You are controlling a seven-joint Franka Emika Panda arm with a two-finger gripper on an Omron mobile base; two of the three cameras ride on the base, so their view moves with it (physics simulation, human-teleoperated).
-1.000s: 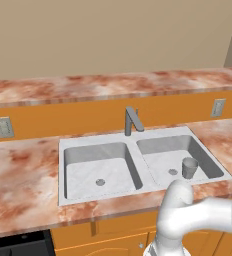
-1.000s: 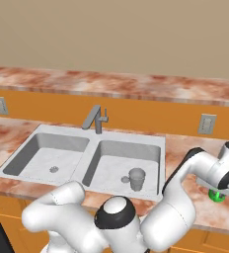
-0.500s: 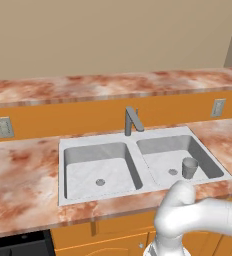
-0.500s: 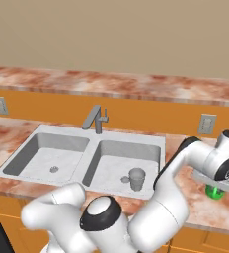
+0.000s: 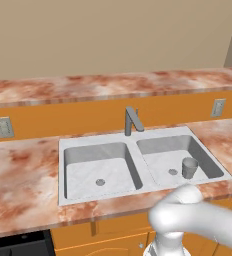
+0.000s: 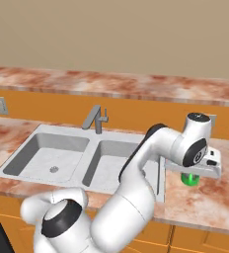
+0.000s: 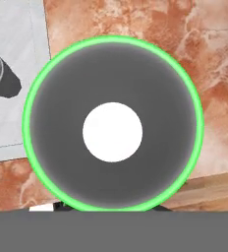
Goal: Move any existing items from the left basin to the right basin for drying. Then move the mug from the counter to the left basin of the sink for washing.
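Grey cup (image 5: 189, 167) is seen in right basin (image 5: 160, 161), so the mug step is judged current. Mug (image 6: 189, 179) stands on bench (image 6: 205, 197), centre-right, under gripper (image 6: 191, 174); finger opening cannot be told. Next: secure grasp, lift.

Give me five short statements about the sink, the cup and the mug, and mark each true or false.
1. The grey cup stands upright in the right basin. True.
2. The left basin holds a plate. False: it shows just its drain hole.
3. The green mug stands on the counter to the right of the sink. True.
4. The mug lies tipped on its side. False: the hand view looks straight down into its round opening, so it is upright.
5. The robot's hand hangs over the faucet. False: it is over the mug, on the right of the sink.
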